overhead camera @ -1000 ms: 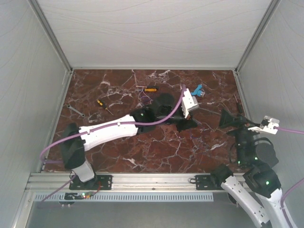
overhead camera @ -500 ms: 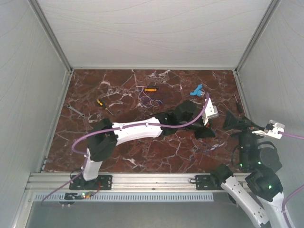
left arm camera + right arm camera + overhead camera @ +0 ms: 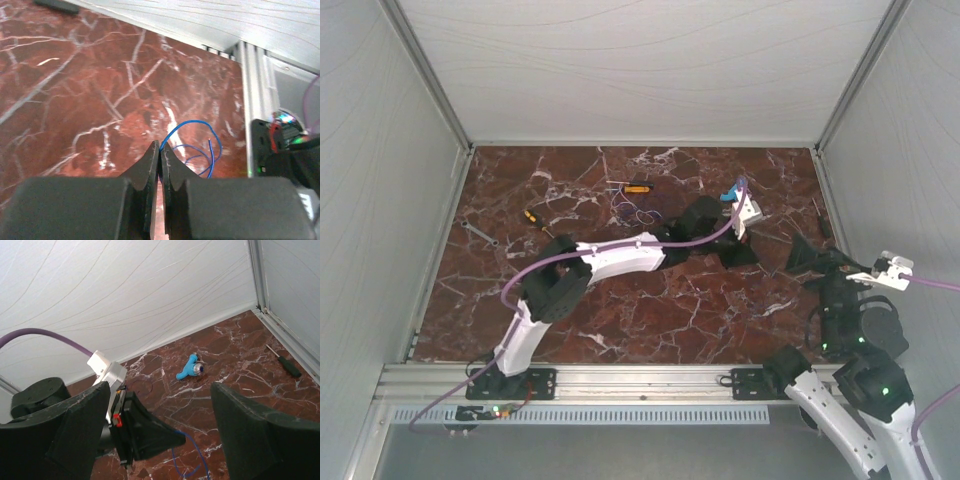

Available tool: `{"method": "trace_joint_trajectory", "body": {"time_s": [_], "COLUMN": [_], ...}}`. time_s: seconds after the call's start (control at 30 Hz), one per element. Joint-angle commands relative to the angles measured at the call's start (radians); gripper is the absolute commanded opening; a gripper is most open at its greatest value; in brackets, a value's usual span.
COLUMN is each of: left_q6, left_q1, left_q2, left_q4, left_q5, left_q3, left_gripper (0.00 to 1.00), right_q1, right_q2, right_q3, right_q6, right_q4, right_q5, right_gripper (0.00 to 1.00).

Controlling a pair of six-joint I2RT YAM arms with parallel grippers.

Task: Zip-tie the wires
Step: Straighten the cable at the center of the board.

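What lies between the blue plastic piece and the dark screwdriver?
Nothing: bare marble separates the blue plastic piece and the dark screwdriver, shown in the right wrist view.

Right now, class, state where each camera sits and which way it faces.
Top external: above, behind, looking down on the marble table; left arm and right arm show.
Left wrist: low over the table, facing a blue wire; shut left end effector shows.
Right wrist: raised, facing the back wall; open right end effector shows.
Top and right wrist share the blue fitting.
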Motion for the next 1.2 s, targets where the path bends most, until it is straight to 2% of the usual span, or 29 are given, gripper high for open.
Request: {"method": "trace_joint_trajectory", "body": {"time_s": [0.0, 0.33, 0.6, 0.7, 0.8, 0.83, 0.87, 0.9, 1.0, 1.03, 1.07, 1.13, 1.17], "left_q6": [-0.001, 0.022, 0.007, -0.014, -0.037, -0.036, -0.034, -0.033, -0.032, -0.035, -0.036, -0.031, -0.029], "left_q1": [0.053, 0.131, 0.175, 0.189, 0.206, 0.206, 0.207, 0.207, 0.206, 0.206, 0.207, 0.207, 0.207], "left_q2": [0.065, 0.215, 0.334, 0.369, 0.400, 0.399, 0.394, 0.384, 0.343, 0.327, 0.308, 0.260, 0.236], "left_q4": [0.088, 0.126, 0.111, 0.096, 0.065, 0.061, 0.058, 0.057, 0.064, 0.065, 0.063, 0.062, 0.059], "left_q5": [0.028, -0.027, -0.032, -0.059, -0.038, -0.045, -0.053, -0.059, -0.065, -0.066, -0.068, -0.067, -0.073], "left_q3": [0.083, 0.170, 0.264, 0.303, 0.362, 0.368, 0.368, 0.362, 0.325, 0.312, 0.298, 0.266, 0.252], "left_gripper": [0.00, 0.09, 0.13, 0.20, 0.21, 0.25, 0.39, 0.48, 0.69, 0.81, 0.89, 0.99, 0.99], "right_q1": [-0.002, -0.002, -0.003, -0.003, -0.003, -0.003, -0.003, -0.002, -0.003, -0.003, -0.003, -0.002, -0.002], "right_q2": [0.022, 0.060, 0.080, 0.085, 0.094, 0.098, 0.103, 0.108, 0.122, 0.126, 0.128, 0.135, 0.138], "right_q3": [-0.016, -0.039, -0.051, -0.054, -0.060, -0.062, -0.062, -0.062, -0.065, -0.066, -0.069, -0.069, -0.069], "right_q6": [-0.013, 0.026, 0.055, 0.066, 0.077, 0.082, 0.087, 0.091, 0.103, 0.109, 0.109, 0.111, 0.111], "right_q4": [0.012, 0.014, 0.004, 0.002, 0.002, 0.003, 0.002, 0.001, 0.002, 0.003, 0.005, 0.010, 0.011], "right_q5": [-0.006, -0.054, -0.083, -0.090, -0.099, -0.101, -0.105, -0.109, -0.115, -0.117, -0.120, -0.124, -0.124], "right_gripper": [0.79, 0.80, 0.80, 0.80, 0.80, 0.80, 0.80, 0.80, 0.80, 0.80, 0.80, 0.80, 0.80]}}
